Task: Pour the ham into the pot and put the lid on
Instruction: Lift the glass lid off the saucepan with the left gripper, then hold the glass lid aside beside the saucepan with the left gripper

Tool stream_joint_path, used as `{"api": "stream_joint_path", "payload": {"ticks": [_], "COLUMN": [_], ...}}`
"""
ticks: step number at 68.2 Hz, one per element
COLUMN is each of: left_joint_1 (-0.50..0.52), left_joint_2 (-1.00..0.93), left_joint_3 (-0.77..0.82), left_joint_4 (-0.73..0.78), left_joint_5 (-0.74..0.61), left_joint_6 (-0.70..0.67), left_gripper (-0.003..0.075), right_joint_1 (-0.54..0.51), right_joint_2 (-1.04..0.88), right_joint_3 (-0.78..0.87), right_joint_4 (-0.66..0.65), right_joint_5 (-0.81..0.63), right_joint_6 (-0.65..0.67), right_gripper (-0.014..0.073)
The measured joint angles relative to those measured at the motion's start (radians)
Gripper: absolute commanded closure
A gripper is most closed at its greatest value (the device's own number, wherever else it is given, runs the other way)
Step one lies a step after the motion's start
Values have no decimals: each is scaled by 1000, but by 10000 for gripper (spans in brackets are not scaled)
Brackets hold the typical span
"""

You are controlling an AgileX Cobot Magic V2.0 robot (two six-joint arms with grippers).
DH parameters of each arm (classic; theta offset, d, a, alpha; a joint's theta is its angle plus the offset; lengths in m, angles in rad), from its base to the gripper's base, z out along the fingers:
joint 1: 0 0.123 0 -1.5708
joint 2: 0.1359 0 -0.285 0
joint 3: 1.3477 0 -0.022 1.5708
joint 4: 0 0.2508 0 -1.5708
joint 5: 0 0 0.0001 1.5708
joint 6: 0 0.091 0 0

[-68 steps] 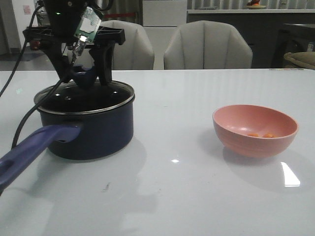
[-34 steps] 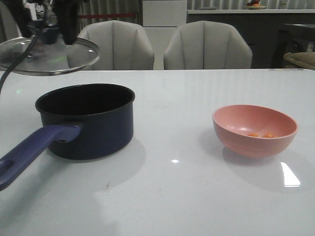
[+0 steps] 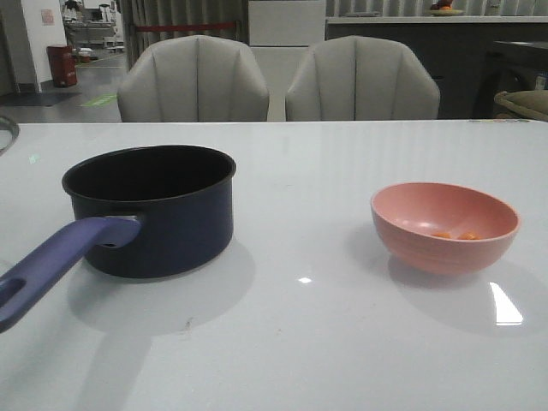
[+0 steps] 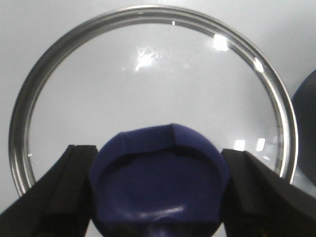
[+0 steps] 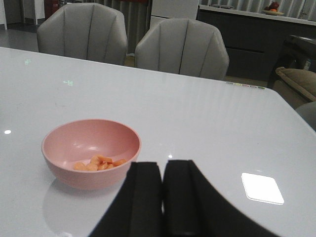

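— White worktop point(image 3: 308, 342) first: what do you see nearest you?

— Your pot point(image 3: 154, 210) stands uncovered near the front edge, handle toward you. A second ago the lid sat on it; now the left end effector point(image 4: 158, 197) has carried the lid point(image 4: 148, 89) off past the pot's left side, fingers clenched on its blue knob.

— And right of the pot?

— The pink bowl point(image 3: 445, 227), well apart, ham point(image 5: 98, 163) inside. Your right end effector point(image 5: 162, 197) is closed on nothing, just short of the bowl. Pouring comes next, I judge.
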State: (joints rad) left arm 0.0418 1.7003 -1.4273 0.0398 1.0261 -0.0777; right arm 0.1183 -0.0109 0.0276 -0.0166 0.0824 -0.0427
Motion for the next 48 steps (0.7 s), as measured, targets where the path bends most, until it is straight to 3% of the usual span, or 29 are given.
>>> {"api": "stream_joint_path", "payload": {"ticks": [15, 41, 48], "left_joint_1": [24, 24, 24], "left_joint_2": [15, 132, 146], "left_joint_3": [162, 200, 200], "left_joint_4": [-28, -45, -52], "left_joint_5": [-144, -192, -194], "left_joint_6": [10, 12, 13], "left_gripper": [492, 487, 417], "right_joint_1": [0, 0, 0], "right_joint_2": [0, 0, 0], "right_joint_3": [0, 0, 0], "right_joint_4": [0, 0, 0], "right_joint_5": [0, 0, 0], "right_joint_6": [0, 0, 0], "right_gripper": [435, 435, 435]}}
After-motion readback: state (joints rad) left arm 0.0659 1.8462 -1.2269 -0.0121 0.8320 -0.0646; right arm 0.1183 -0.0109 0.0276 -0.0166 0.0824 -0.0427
